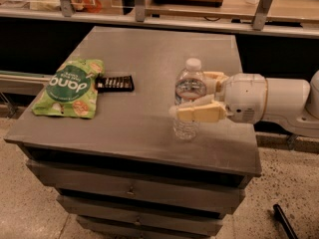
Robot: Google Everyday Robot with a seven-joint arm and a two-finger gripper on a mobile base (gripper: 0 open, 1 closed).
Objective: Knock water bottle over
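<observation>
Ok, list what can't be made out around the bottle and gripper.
Camera view:
- Gripper, open astride the water bottle: far fingertip hidden behind the bottle; contact unclear.
- Bottle's label print: too small.
- Arm: cut off by the right edge.
- Dark item beside green bag: too small to identify.

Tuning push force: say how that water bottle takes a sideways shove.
Upright, tall and narrow, the water bottle likely tips rather than slides. Its clear ribbed plastic probably flexes. If tipped onto the flat table, it may roll. The claw straddles its middle.
</observation>
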